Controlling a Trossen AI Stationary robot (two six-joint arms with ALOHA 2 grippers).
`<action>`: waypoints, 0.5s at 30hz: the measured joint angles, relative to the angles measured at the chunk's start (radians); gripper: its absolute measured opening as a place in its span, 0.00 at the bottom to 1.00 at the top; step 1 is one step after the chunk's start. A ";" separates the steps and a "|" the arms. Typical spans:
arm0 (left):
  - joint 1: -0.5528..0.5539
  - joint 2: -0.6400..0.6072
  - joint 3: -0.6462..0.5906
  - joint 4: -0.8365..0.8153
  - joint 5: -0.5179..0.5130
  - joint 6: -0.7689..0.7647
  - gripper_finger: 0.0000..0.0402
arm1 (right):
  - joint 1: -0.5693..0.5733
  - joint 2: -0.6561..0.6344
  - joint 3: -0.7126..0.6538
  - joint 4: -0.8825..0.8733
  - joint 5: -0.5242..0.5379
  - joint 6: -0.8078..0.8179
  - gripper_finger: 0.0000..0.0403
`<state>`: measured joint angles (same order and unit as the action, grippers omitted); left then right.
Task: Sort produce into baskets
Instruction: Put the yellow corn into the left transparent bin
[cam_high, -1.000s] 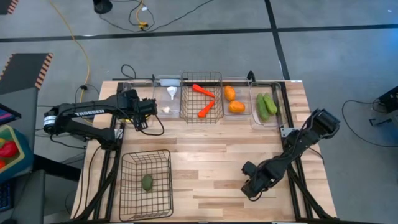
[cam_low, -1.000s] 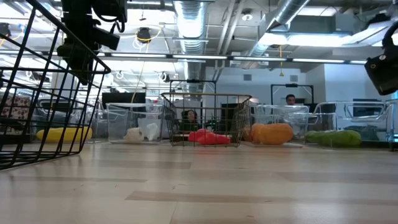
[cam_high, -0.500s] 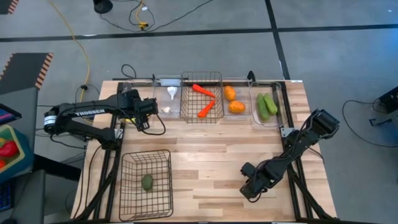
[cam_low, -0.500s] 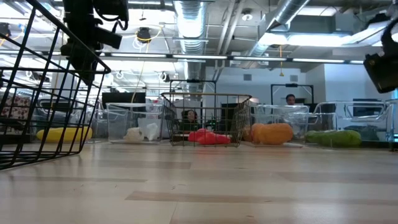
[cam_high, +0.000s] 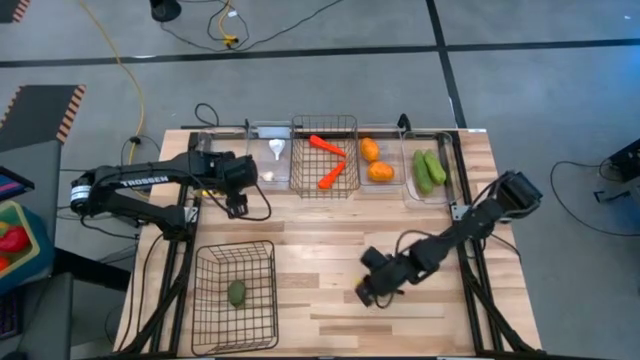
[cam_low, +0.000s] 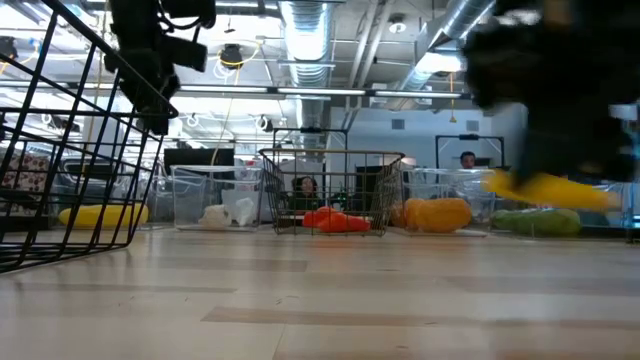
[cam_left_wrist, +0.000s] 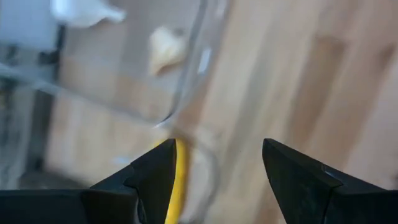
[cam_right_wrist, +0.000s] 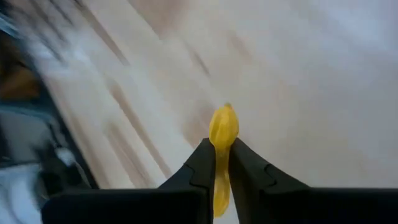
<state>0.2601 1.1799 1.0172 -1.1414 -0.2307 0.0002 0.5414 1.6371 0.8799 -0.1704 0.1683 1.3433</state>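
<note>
Step in hand, by judgement: carrying one piece of produce toward its bin. Right gripper (cam_right_wrist: 219, 163) raised over the light wooden table (cam_high: 330, 225), in front of the smaller dark wire-mesh basket (cam_high: 323, 150) and to its right, fingers pressed tight on a slim yellow squash-like toy piece (cam_right_wrist: 222, 140) that juts out past the fingertips. Same piece visible in the low view as a yellow streak under the blurred arm.

Left gripper (cam_left_wrist: 214, 163) held at the left of that basket, over the edge of a narrow clear plastic bin (cam_high: 270, 160), fingers spread with nothing between them. Another yellow piece (cam_left_wrist: 180, 177) in sight just beyond them.

Next move, by judgement: travel toward the row at the far edge, then release over the bin holding like produce. Exact destination not determinable.

Surroundings: two red-orange toy carrots (cam_high: 330, 162) inside the basket; white toy garlics (cam_high: 275, 150) just left of it; two orange toy fruits (cam_high: 376, 160) just right; two green toy cucumbers (cam_high: 430, 170) farther right. Larger dark wire-mesh basket (cam_high: 236, 295) well in front and left, dark green toy avocado (cam_high: 237, 292) inside.

Obstruction: left arm close to the leftmost bins, a likely crowding point.
</note>
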 joint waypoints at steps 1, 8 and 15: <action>-0.005 0.000 0.000 0.018 0.029 0.000 0.56 | -0.021 0.000 0.000 0.044 0.021 -0.039 0.16; -0.061 0.000 0.000 0.208 0.263 -0.002 0.56 | -0.161 -0.001 0.001 0.318 0.120 -0.363 0.16; -0.140 0.000 0.000 0.461 0.422 -0.021 0.56 | -0.266 -0.002 0.001 0.504 0.126 -0.584 0.16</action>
<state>0.1200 1.1797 1.0176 -0.6803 0.1911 -0.0208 0.2750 1.6356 0.8810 0.3335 0.2945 0.7590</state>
